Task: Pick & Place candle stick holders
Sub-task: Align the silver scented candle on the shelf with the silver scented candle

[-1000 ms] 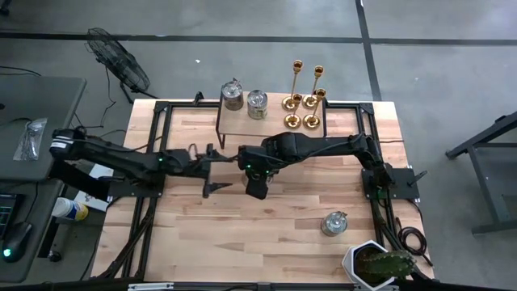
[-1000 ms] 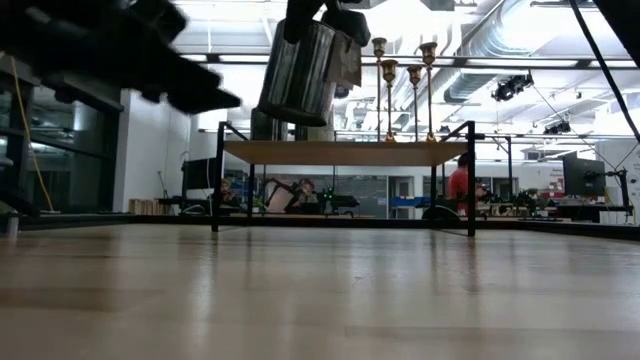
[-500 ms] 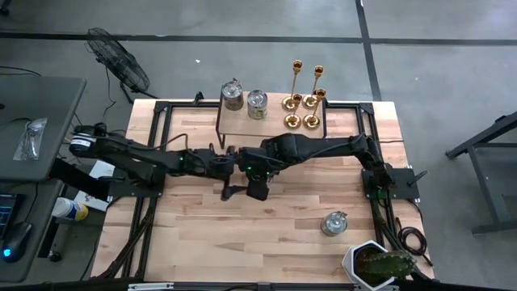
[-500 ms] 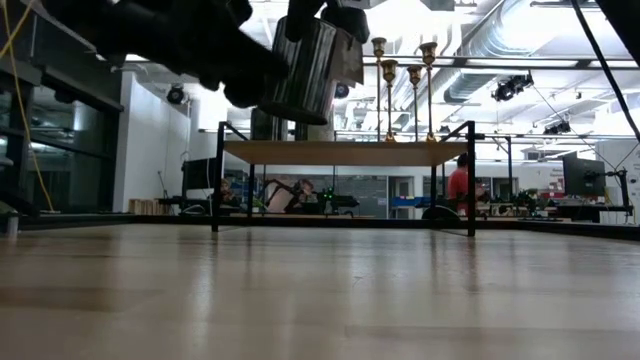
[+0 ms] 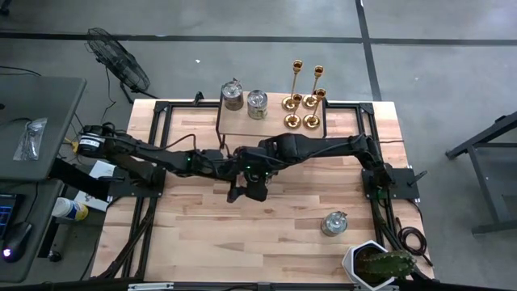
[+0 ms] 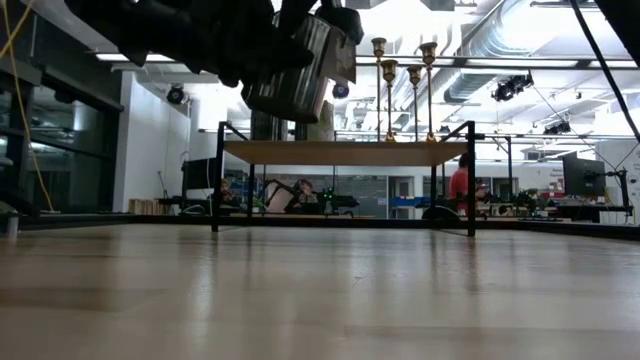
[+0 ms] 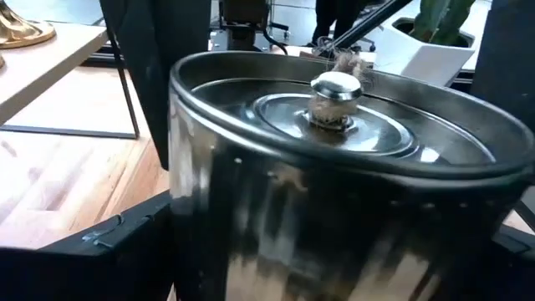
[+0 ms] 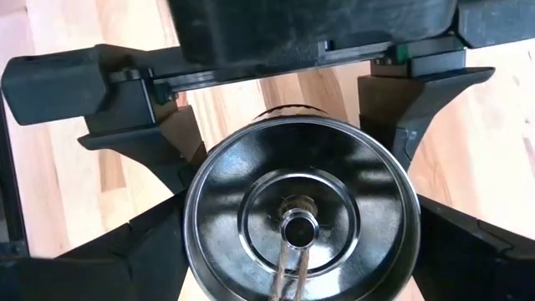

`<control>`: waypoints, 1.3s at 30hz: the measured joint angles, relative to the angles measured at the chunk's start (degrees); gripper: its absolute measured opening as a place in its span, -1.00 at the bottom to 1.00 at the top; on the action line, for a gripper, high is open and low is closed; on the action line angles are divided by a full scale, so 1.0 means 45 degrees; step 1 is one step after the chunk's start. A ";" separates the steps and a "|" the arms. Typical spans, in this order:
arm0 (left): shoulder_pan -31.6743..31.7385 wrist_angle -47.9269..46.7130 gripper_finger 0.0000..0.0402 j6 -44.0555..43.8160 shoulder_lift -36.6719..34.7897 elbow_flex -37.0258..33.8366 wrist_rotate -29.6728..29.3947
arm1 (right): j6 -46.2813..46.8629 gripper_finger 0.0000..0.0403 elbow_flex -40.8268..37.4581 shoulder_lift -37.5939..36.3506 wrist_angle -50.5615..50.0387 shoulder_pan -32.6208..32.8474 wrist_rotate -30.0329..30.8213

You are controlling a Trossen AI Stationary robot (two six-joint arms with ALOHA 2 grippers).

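Seen from above, a wooden tabletop [image 5: 202, 234] carries two dark robot arms that meet near its middle. The right hand [image 5: 257, 187] reaches in from the right side and holds a squat silver-grey metal jar [image 5: 256, 189] with a lid, raised clear of the wood. In the right wrist view the jar [image 8: 301, 219] sits between that hand's two dark fingers [image 8: 138, 251], which close against its sides; its round lid has a small knob at the centre. The left hand [image 5: 237, 184] comes in from the left and is right at the same jar. In the right wrist view its open fingers [image 8: 146, 142] stand on either side of the jar; whether they touch it cannot be told. The left wrist view is filled by the jar [image 7: 334, 192].

The four gold candle stick holders [image 5: 304, 101] stand upright, close together, on a small raised shelf [image 5: 242, 123] at the far edge of the tabletop. Two more silver jars [image 5: 245, 99] stand on the same shelf to their left. Another lidded jar [image 5: 334, 222] sits on the tabletop near the front right, beside a potted cactus [image 5: 376, 263].
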 joint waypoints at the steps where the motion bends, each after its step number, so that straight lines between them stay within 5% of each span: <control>1: 0.0000 -0.0076 0.86 -0.0011 -0.0002 0.0016 0.0000 | -0.0032 0.71 0.0000 0.0000 -0.0029 -0.0007 -0.0018; 15: -0.0005 -0.0118 0.78 0.0033 -0.0097 0.0013 -0.0049 | -0.0267 0.72 0.0000 0.0000 -0.0011 -0.0025 -0.0208; 27: 0.0005 -0.0329 0.77 -0.0169 -0.0092 -0.0041 -0.0459 | -0.0733 0.94 0.0005 -0.0036 -0.0714 -0.0037 -0.0220; 39: 0.0005 -0.1376 0.77 -0.0145 -0.1846 -0.0026 -0.4680 | 0.1187 0.95 0.0005 -0.1184 -0.3198 -0.0310 0.0129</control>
